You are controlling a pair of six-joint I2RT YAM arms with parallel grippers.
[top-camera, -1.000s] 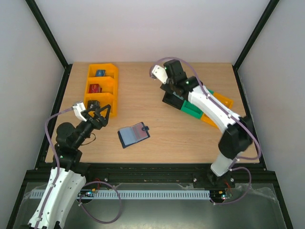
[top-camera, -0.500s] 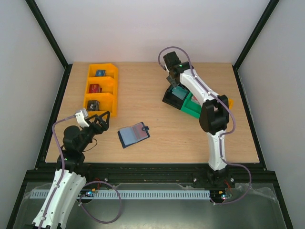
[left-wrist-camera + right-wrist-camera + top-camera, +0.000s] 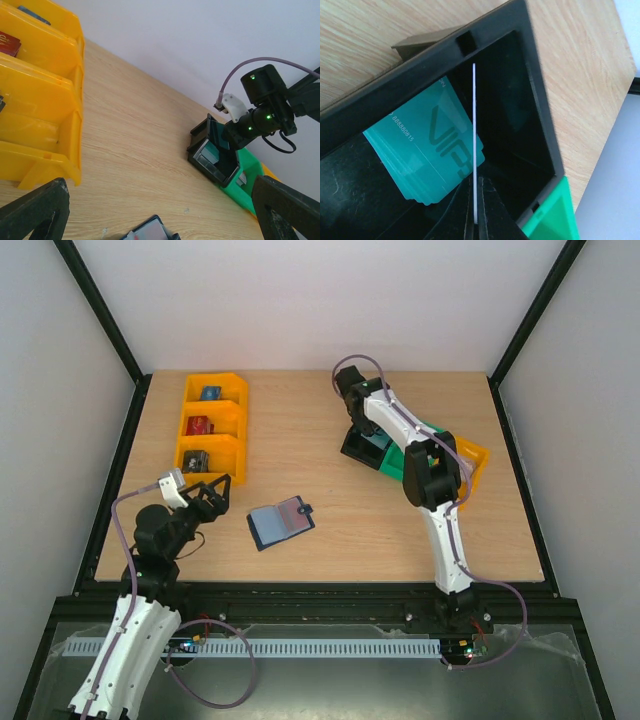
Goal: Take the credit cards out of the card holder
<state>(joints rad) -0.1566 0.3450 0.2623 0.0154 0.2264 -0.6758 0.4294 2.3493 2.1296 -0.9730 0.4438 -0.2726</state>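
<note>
Right claw (image 3: 476,222) pinching card (image 3: 474,125) over black bin (image 3: 542,115) | left claw (image 3: 160,212) spread | wooden table (image 3: 300,430) | white walls (image 3: 300,300)

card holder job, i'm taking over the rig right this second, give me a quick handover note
Right gripper: jaws shut on one card, held on edge inside the black bin, not yet released.
Left gripper: jaws open, empty, off the table, to the left of the card holder.
The card holder lies open on the table, near the front middle.
Done: a stack of teal cards already lies in the black bin.
Left: let go of the held card, then check the card holder. The top view is too small to tell if any cards remain in it.
</note>
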